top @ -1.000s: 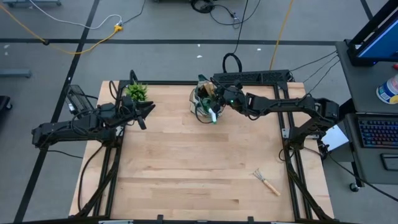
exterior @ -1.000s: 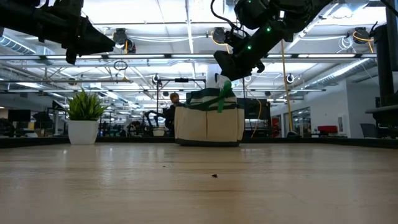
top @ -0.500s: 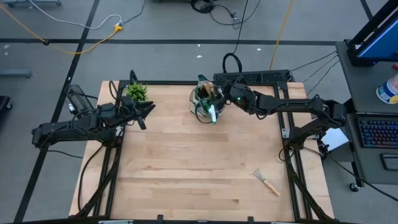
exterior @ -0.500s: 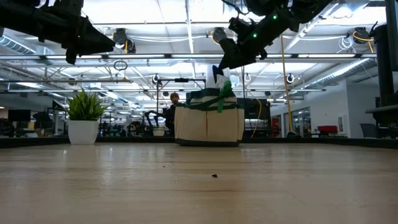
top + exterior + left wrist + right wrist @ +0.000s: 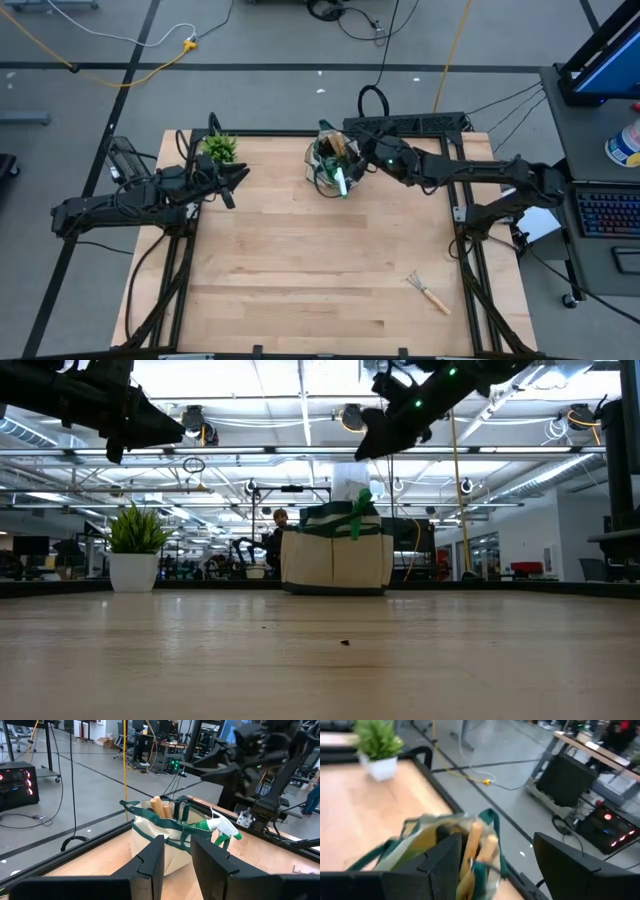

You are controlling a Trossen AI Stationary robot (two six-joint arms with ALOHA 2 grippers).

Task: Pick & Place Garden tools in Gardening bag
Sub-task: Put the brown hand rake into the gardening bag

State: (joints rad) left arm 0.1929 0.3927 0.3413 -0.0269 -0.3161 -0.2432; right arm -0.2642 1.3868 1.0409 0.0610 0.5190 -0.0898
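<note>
Wooden bench (image 5: 300, 270), light planks on a black frame. Right arm reaches in over the right edge; left arm lies along the left edge near the far left corner.

Gardening bag (image 5: 331, 165) stands upright at the middle of the far edge, beige with green trim. Wooden handles (image 5: 161, 808) stick up out of it. Green spray bottle (image 5: 218, 827) hangs at the bag's rim on its right side, white nozzle outward, body partly over the edge.

Small potted plant (image 5: 219, 149) sits near the far left corner, well apart from the bag.

Right gripper (image 5: 372, 440) hovers above and just to the right of the bag, clear of the rim; fingers stand wide apart, nothing between them. Spray bottle lies below it, not touched.

Left gripper (image 5: 238, 176) hangs in the air just beside the plant, pointed toward the bag; fingers (image 5: 150, 862) stand a narrow gap apart, empty.

Hand rake (image 5: 428, 291) lies flat near the front right corner, well apart from both claws.
</note>
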